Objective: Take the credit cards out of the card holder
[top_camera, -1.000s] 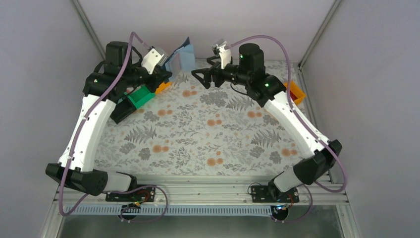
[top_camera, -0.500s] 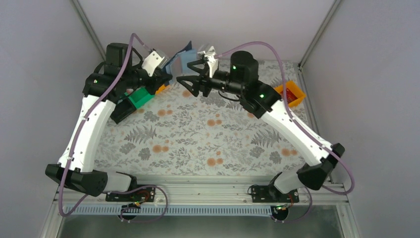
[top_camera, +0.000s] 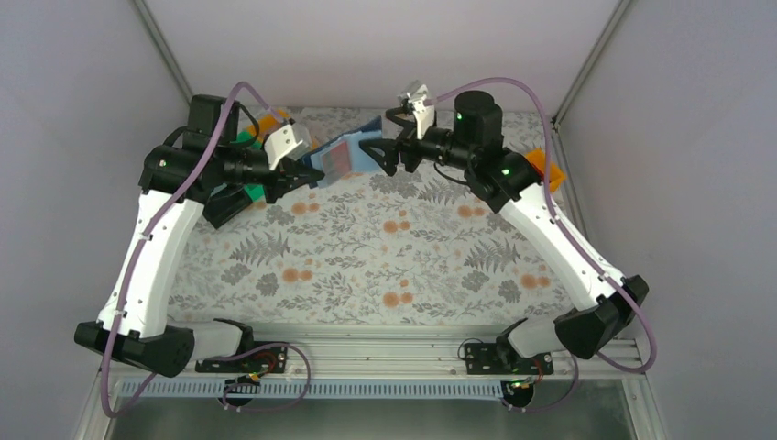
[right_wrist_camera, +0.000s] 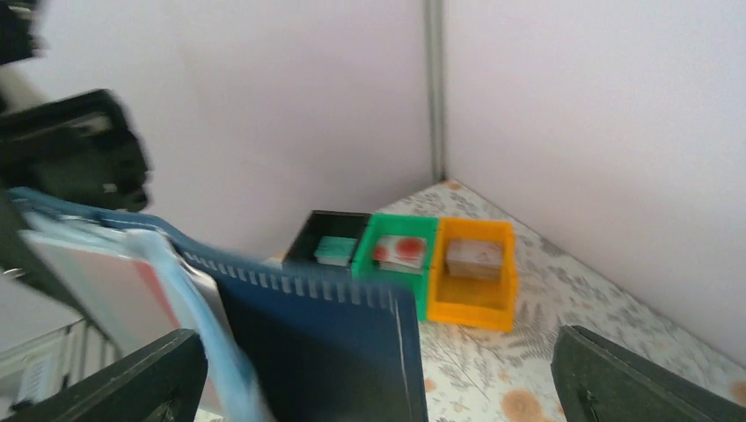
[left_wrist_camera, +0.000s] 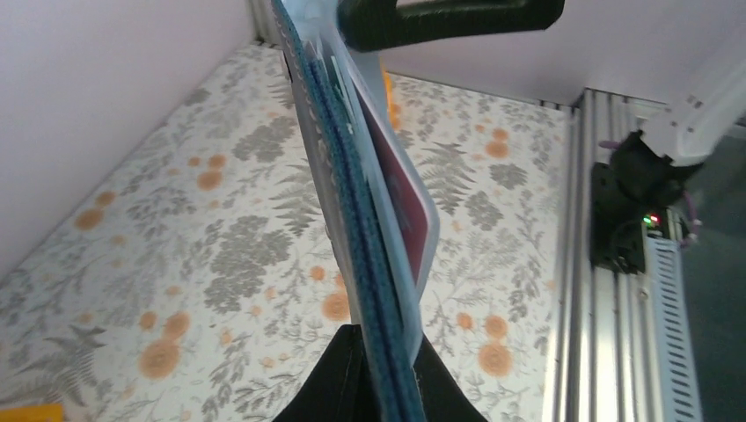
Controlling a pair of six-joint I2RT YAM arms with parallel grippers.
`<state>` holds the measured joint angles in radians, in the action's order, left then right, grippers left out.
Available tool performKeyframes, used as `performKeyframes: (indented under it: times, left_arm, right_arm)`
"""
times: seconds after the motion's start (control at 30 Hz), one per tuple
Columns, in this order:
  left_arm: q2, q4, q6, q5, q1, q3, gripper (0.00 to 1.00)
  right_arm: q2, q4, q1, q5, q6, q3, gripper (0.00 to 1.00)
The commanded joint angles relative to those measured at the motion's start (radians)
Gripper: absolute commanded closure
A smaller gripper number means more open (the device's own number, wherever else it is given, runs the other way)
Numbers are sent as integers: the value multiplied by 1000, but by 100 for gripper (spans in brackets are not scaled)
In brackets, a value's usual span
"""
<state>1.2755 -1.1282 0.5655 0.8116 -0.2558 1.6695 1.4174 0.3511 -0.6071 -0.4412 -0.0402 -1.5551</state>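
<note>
Extraction is the step I am judging to be in hand. My left pincer (top_camera: 298,174) is clenching one edge of the holder (top_camera: 357,147) and holding it aloft, spread open, above the far middle of the table (top_camera: 366,257). My right pincer (top_camera: 377,152) is hanging fully released just beside it, gripping nothing. A red-faced card (left_wrist_camera: 403,198) is showing in an inner pocket, not yet out. Next, I am thinking, my right fingers need to close on the holder's free edge, not on the card. Three bins are standing side by side against the wall: black (right_wrist_camera: 330,230) is holding something pale greenish, green (right_wrist_camera: 400,230) something pale with reddish blotches, orange (right_wrist_camera: 475,303) something brownish.
</note>
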Motion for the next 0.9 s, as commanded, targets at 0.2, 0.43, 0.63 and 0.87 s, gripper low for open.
performKeyframes:
  times: [0.2,0.43,0.63,0.87]
  left_arm:
    - [-25,-215,247,192,-3,43,98]
    - [-34,-225,257,192,-3,31,98]
    - [-33,-180,201,146,-2,29,97]
    - [-50,-185,215,57,-2,25,87]
  right_arm:
    - [-5,121,3,-313,231,-46,1]
    - [23,182,4,-532,270,-61,23]
    - [21,180,6,-563,274,-54,96]
    - [-40,141,14,-607,280,-37,96]
